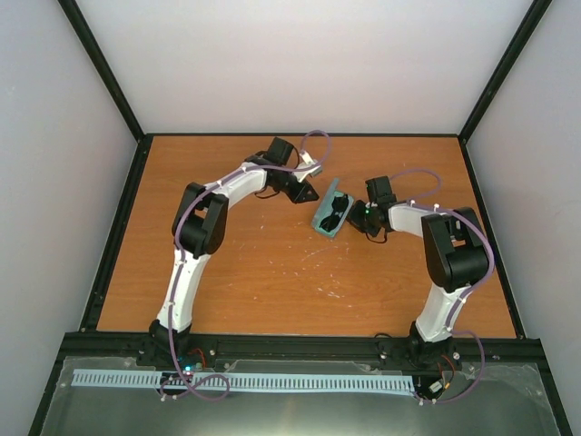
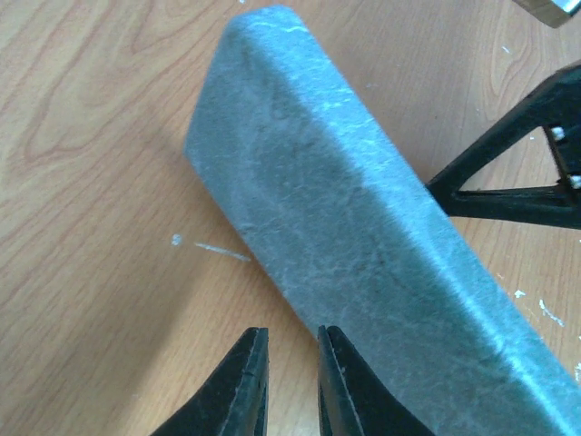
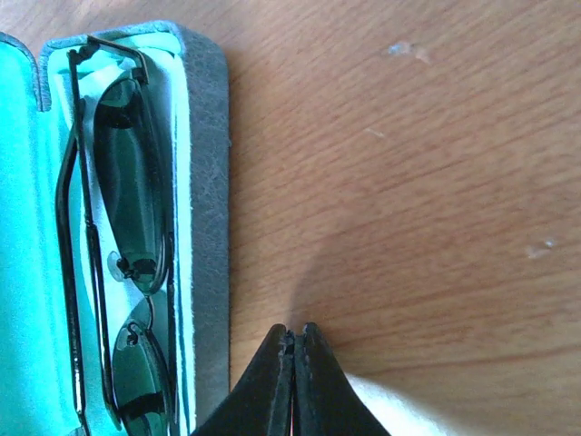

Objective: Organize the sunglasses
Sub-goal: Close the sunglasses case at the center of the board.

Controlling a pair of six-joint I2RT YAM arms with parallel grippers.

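The sunglasses (image 1: 338, 212) lie folded inside the open grey-blue case (image 1: 322, 222) at mid-table. In the right wrist view the thin dark frame and dark lenses (image 3: 127, 182) rest on the green lining, inside the case's grey wall (image 3: 209, 182). My right gripper (image 3: 292, 338) is shut and empty, on the wood just right of the case (image 1: 359, 218). My left gripper (image 2: 292, 363) is at the case's far left side (image 1: 306, 192). Its jaws stand a narrow gap apart, empty, and both fingertips are just short of the lid's grey outer face (image 2: 363, 209).
The wooden table (image 1: 254, 272) is walled by black rails and pale panels. The right arm's black gripper (image 2: 526, 173) shows behind the case in the left wrist view. A pale patch (image 3: 408, 413) lies beneath the right gripper; I cannot tell what it is.
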